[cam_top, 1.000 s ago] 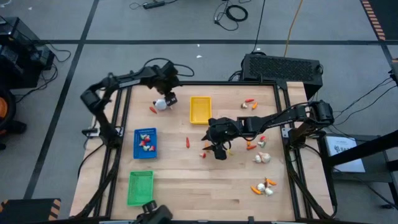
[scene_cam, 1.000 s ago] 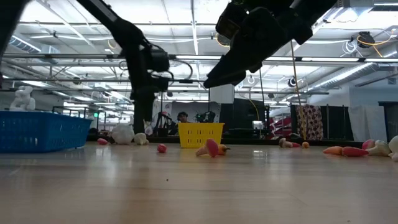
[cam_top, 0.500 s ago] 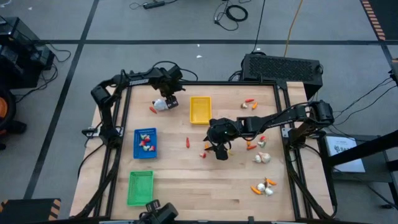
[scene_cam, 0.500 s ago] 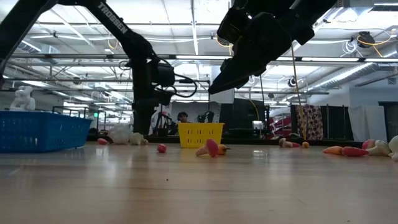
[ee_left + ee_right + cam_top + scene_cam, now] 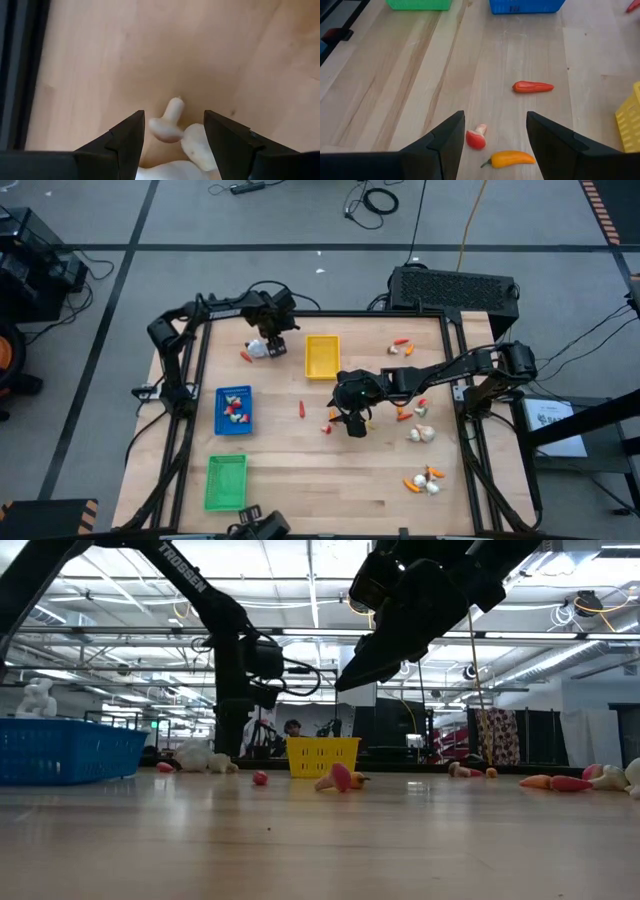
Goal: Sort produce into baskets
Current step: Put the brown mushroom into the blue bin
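Observation:
My left gripper [image 5: 268,346] is open at the table's far left, low over a cluster of whitish pieces. In the left wrist view its fingers [image 5: 172,120] stand on either side of a white mushroom-shaped piece [image 5: 167,122] and a whitish bulb [image 5: 197,147]. My right gripper [image 5: 350,420] is open and empty above the table's middle. In the right wrist view [image 5: 495,122] a small red-and-white piece [image 5: 476,137] and an orange pepper [image 5: 512,159] lie on the table below it. The yellow tray [image 5: 322,356], blue tray [image 5: 233,410] and green tray [image 5: 226,481] rest on the table.
A red pepper [image 5: 533,87] lies on the table between the blue and yellow trays. More produce lies at the far right [image 5: 402,345], mid right [image 5: 420,434] and near right [image 5: 424,480]. The blue tray holds several pieces. A small red piece [image 5: 245,356] lies left of my left gripper.
My left gripper has come down a little, staying over the whitish pieces, and its elbow has swung toward the table's right edge.

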You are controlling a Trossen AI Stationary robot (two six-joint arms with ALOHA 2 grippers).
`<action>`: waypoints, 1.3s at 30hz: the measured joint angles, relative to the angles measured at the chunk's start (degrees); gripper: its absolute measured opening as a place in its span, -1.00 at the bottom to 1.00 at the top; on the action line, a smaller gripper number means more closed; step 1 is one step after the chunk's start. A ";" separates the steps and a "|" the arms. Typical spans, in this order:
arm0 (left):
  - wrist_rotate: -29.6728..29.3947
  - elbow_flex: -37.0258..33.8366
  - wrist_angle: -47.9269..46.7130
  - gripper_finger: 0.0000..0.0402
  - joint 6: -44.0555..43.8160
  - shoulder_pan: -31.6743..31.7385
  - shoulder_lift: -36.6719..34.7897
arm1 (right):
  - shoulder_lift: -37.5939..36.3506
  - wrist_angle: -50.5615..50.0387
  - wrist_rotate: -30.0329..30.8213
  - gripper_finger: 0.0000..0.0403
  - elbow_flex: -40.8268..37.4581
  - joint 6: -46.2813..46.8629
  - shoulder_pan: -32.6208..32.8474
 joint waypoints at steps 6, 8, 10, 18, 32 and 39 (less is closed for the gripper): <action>-1.75 -0.04 -0.72 0.05 0.07 -1.22 2.16 | 0.00 0.02 0.00 0.01 0.00 0.00 0.00; -3.67 -0.08 -0.78 0.05 0.11 -1.33 3.00 | 0.00 0.02 0.00 0.01 0.00 0.00 0.00; -4.65 -0.09 -0.80 0.05 0.12 -1.33 3.39 | 0.00 0.02 0.00 0.01 0.00 0.00 0.00; -4.46 -0.09 -3.24 0.05 0.18 -1.10 3.55 | 0.00 0.02 0.00 0.01 0.00 -0.04 0.00; -4.28 -0.09 -3.82 -0.04 0.35 -1.11 3.55 | 0.00 0.04 0.00 0.01 0.00 -0.23 0.02; -4.28 -0.07 -3.80 -0.33 0.33 -1.10 3.55 | 0.00 0.04 0.00 0.01 0.00 -0.22 0.02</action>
